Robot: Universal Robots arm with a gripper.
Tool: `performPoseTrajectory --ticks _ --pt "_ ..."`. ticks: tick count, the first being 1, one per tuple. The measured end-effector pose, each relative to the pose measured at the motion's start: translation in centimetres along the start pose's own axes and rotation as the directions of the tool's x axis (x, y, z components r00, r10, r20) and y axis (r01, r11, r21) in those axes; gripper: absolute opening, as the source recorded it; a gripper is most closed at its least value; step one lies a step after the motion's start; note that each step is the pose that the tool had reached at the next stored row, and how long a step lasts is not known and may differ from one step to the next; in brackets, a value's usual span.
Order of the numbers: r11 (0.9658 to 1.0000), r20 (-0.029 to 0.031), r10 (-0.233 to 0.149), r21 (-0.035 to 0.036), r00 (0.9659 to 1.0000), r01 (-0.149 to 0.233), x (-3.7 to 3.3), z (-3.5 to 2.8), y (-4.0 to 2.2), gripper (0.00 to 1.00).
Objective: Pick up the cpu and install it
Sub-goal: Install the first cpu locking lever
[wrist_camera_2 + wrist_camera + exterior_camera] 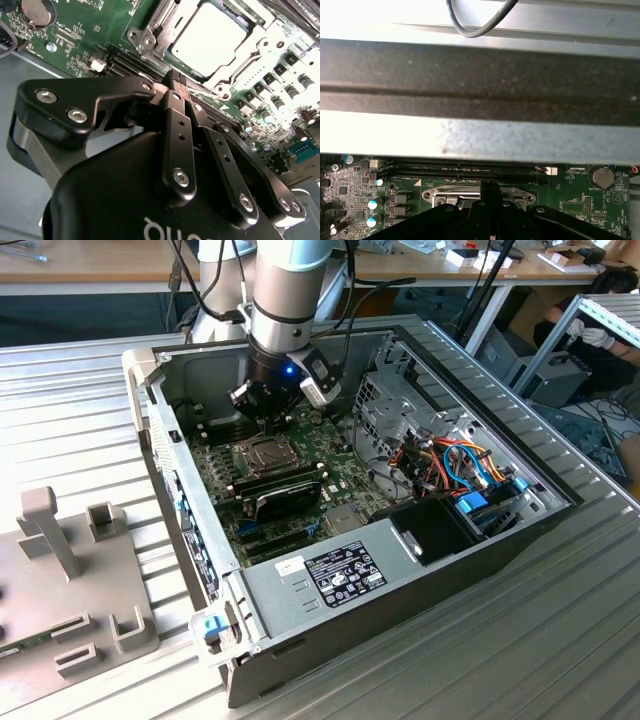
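In the exterior view the robot arm (285, 290) reaches down into an open computer case (400, 570) that lies on its side on a ribbed metal worktop (560, 640). The gripper (268, 408) hangs just above the green motherboard (215, 475), near the case's far wall and a little beyond the socket (262, 452).

In the second wrist view the jaws are closed together, the two black fingers (176, 107) meeting at their tips, and nothing is held between them. The fingertips stand just beside the socket frame (150, 35), above the black memory slots (122, 62).

The cpu (209, 37) lies in the socket, a flat square with a pale silver-grey top. The metal frame goes around it, and the shiny lever parts (250, 47) lie along its side. Whether the frame is locked down I cannot tell.

In the first wrist view the closed fingers (490, 192) point at the far edge of the socket (437, 195), with the long memory slots (465, 172) just behind it and a round coin battery (601, 176) off to one side. The grey wall of the case (480, 75) rises behind the board, and a black cable (480, 22) loops above it.

In the exterior view a black card (285, 495) sits near the socket, and coloured cables (455, 465) are bundled toward the exterior view's right. A grey plastic fixture (70, 580) stands on the worktop at the exterior view's left.
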State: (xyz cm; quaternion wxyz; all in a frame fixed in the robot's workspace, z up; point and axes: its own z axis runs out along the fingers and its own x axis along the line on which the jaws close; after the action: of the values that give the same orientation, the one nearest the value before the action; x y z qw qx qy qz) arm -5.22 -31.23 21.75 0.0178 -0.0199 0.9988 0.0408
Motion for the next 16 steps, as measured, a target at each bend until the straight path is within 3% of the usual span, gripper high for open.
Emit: performPoseTrajectory --ticks 4,8,12,14,16 --pt "1.0000 -0.0006 0.000 0.0007 1.0000 0.000 0.00 -0.17 0.00 0.11" --pt "1.0000 -0.0001 0.000 0.0003 1.0000 0.000 -0.04 -1.14 0.09 0.11" --pt "1.0000 0.0002 0.000 -0.0002 1.0000 0.000 0.00 -1.18 0.09 0.11" --pt "1.0000 0.0033 0.000 -0.0021 1.0000 0.000 0.24 -1.19 0.10 0.11" --pt "1.0000 0.0113 -0.001 -0.0031 0.9999 0.001 0.93 -1.20 0.13 0.11"
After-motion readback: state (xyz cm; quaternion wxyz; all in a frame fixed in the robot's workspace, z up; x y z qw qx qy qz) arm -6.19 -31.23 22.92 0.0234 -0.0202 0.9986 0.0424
